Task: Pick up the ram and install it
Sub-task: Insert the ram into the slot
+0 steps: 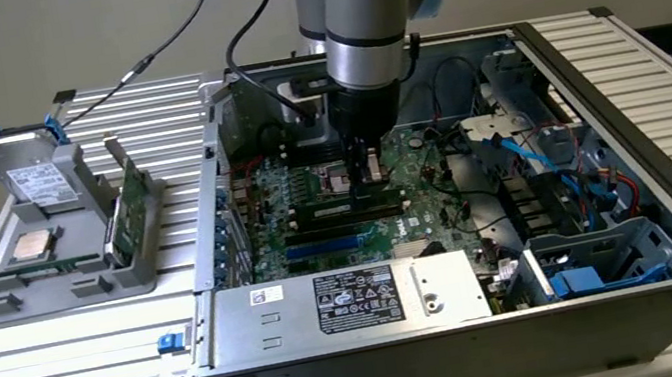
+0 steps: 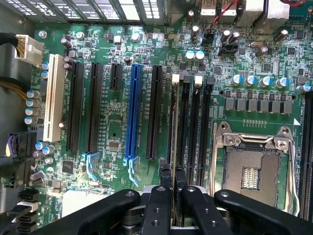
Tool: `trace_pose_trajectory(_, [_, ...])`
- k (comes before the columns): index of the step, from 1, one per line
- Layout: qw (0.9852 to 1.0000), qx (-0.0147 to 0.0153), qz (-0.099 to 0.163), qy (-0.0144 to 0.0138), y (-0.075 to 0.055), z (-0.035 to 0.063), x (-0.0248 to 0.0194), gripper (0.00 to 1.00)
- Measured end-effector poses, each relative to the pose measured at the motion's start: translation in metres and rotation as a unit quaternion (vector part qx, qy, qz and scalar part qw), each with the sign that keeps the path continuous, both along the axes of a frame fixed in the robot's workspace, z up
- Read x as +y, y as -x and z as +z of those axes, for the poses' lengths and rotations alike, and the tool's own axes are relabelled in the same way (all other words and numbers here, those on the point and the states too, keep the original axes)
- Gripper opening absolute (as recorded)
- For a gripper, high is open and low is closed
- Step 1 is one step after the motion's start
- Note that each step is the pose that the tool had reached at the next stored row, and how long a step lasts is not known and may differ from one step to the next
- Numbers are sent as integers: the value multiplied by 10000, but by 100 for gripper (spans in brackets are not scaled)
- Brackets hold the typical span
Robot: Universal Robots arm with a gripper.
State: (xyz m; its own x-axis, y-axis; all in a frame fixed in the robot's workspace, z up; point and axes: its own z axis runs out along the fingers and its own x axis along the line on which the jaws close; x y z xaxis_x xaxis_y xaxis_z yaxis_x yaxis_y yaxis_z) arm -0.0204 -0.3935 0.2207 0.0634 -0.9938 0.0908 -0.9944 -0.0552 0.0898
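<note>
Ram (image 2: 174,132): clamped edge-on between gripper (image 2: 173,172) fingers (image 2: 165,178), jaws closed on its thin board. Upright, lying along outermost memory slot (image 2: 172,105), beside long black expansion slot (image 2: 155,112). Seated or merely above slot: cannot tell. Open processor socket (image 2: 252,171) near, on far side of slot bank. Gripper (image 1: 369,171) low over motherboard (image 1: 309,193) inside open computer case (image 1: 646,99). Grey tray (image 1: 67,282) outside case, at exterior view's left, bearing silver processor chip (image 1: 37,243) and upright green card (image 1: 133,205).
</note>
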Motion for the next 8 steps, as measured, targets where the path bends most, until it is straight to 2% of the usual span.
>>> trace_pose_trajectory(3, [10000, 8, -1, 3, 1, -1, 2, 14])
trace_pose_trajectory(8, [10000, 46, 0, 24, 3, -3, 3, 14])
